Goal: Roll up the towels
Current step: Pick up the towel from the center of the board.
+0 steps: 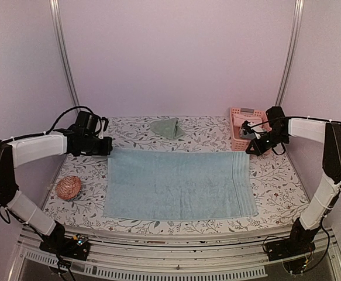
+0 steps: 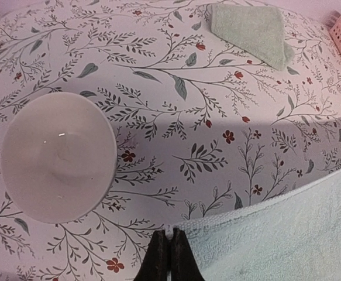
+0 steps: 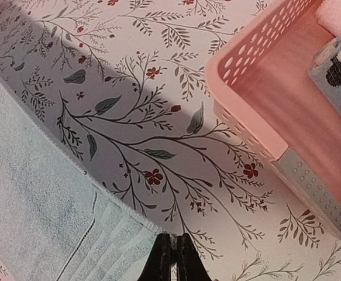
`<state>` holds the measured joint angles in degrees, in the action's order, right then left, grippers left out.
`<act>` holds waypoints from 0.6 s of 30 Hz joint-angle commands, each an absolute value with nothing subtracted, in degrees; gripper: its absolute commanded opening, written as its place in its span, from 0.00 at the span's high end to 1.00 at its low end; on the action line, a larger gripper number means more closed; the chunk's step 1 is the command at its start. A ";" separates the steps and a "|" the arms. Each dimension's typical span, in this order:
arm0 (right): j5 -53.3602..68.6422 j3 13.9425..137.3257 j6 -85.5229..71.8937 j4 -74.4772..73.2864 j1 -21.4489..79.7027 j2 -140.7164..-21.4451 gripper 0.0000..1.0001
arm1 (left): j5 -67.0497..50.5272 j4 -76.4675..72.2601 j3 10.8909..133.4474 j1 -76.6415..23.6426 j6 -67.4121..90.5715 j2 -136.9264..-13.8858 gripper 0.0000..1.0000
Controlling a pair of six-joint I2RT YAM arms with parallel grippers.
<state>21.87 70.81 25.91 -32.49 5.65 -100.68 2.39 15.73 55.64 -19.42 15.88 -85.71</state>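
Left end effector [image 2: 170, 234] and right end effector [image 3: 173, 236] — both closed — sit at far corners of the flat terry blue towel [image 1: 179, 184].

On the surface [image 1: 275, 175], 1 spread towel [image 1: 179, 184] lies central, a folded towel [image 1: 167, 127] behind it, a basket [image 1: 237, 137] back-right and a round object [image 1: 68, 188] left.

Probably a robotics lab test booth: plain pale panels [image 1: 176, 52] joined by metal posts [image 1: 64, 52] close in the floral-covered worktop [image 1: 275, 175], with the left arm [image 1: 35, 149] and right arm [image 1: 334, 152] bolted to an aluminium rail [image 1: 176, 257] at the worktop's near edge.
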 commanded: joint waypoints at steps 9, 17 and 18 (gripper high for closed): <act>27.35 64.37 28.92 -38.90 5.27 -89.24 0.97 | -0.71 27.75 53.47 -19.95 16.58 -79.97 1.00; 29.62 63.25 31.74 -44.47 5.28 -83.12 0.97 | -1.98 35.67 56.02 -19.24 18.20 -78.71 1.00; 30.00 63.09 32.21 -45.16 5.27 -82.53 0.97 | -2.37 36.48 56.21 -19.14 18.38 -78.55 1.00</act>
